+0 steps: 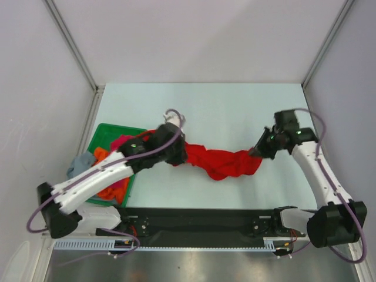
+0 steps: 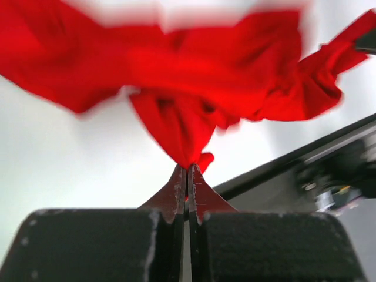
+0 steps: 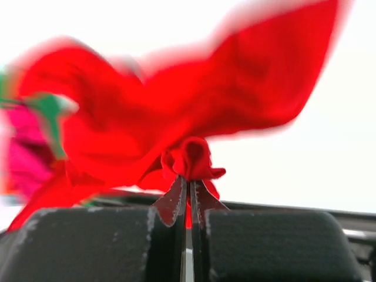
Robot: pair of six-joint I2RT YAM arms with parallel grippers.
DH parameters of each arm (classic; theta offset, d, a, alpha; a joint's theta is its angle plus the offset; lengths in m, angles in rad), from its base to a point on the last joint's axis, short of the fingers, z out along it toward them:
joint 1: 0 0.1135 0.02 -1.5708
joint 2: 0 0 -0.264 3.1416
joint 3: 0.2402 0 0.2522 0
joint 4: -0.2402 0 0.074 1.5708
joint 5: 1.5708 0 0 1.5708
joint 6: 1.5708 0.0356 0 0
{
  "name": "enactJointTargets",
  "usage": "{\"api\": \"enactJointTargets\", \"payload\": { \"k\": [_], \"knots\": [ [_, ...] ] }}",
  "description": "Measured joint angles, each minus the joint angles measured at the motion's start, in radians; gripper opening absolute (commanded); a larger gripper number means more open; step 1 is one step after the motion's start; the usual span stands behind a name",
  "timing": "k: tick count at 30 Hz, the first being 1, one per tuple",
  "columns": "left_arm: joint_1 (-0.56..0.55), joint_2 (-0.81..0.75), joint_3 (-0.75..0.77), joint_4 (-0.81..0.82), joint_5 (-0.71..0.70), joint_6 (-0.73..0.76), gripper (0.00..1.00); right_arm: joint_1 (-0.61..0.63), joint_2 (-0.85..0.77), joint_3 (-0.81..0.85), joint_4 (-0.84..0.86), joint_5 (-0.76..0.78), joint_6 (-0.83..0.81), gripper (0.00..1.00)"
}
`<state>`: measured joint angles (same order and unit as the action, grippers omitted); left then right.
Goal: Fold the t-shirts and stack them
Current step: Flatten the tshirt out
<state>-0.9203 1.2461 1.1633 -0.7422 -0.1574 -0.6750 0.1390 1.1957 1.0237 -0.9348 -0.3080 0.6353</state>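
Observation:
A bright red t-shirt hangs bunched and stretched between my two grippers over the middle of the table. My left gripper is shut on its left end; in the left wrist view the red t-shirt spreads out from the left gripper, whose tips pinch a fold. On the other end my right gripper is shut, and the right wrist view shows a knob of the red t-shirt squeezed in the right gripper. Orange, magenta-pink and grey-blue t-shirts lie heaped at the left.
A green tray stands at the table's left, under the heap of shirts; a grey-blue shirt spills over its left side. White walls close in the back and both sides. The black base rail runs along the near edge.

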Motion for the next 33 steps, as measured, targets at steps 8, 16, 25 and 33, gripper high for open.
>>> {"api": "enactJointTargets", "payload": {
  "k": [8, 16, 25, 33],
  "knots": [
    [0.055, -0.183, 0.517, -0.171, -0.143, 0.124, 0.0, -0.147, -0.02, 0.466, -0.208, -0.086, -0.041, 0.0],
    [0.056, -0.119, 1.022, -0.246, -0.214, 0.267, 0.0, -0.368, 0.071, 0.925, -0.339, -0.253, -0.017, 0.0],
    [0.056, -0.145, 1.008, -0.168, -0.346, 0.397, 0.0, -0.485, 0.159, 1.084, -0.354, -0.346, 0.051, 0.0],
    [0.056, -0.035, 1.16, -0.042, -0.406, 0.539, 0.0, -0.491, 0.321, 1.226, -0.31, -0.353, 0.113, 0.0]
  ]
}}
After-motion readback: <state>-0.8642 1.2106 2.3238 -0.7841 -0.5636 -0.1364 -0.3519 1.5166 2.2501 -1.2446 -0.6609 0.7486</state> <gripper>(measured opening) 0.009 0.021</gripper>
